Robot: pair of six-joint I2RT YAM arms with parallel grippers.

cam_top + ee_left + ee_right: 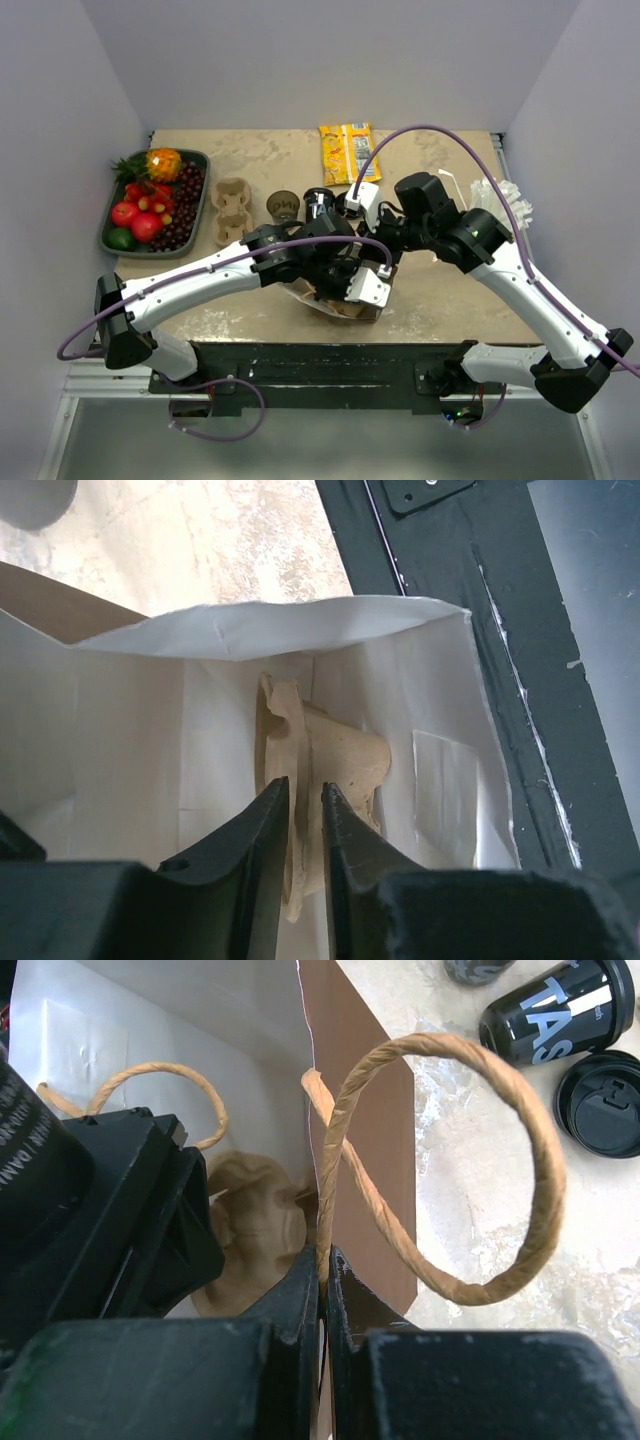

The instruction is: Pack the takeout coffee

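Left wrist view puts your left gripper (305,792) deep inside the paper bag (130,740), jaws a sliver apart astride the rim of the pulp cup carrier (345,755); whether they bite, you can't tell. Your right gripper (323,1265) is pinched tight on the bag's edge beside the twine handle (500,1080). Expect the carrier to be light, stiffish and crushable, so take a thick rim. The coffee cup (555,1005) waits outside the bag.

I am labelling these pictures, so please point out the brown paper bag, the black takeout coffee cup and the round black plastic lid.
brown paper bag (378,1110): right wrist view, outer side wall.
black takeout coffee cup (555,1005): right wrist view, printed side.
round black plastic lid (600,1100): right wrist view, top face.
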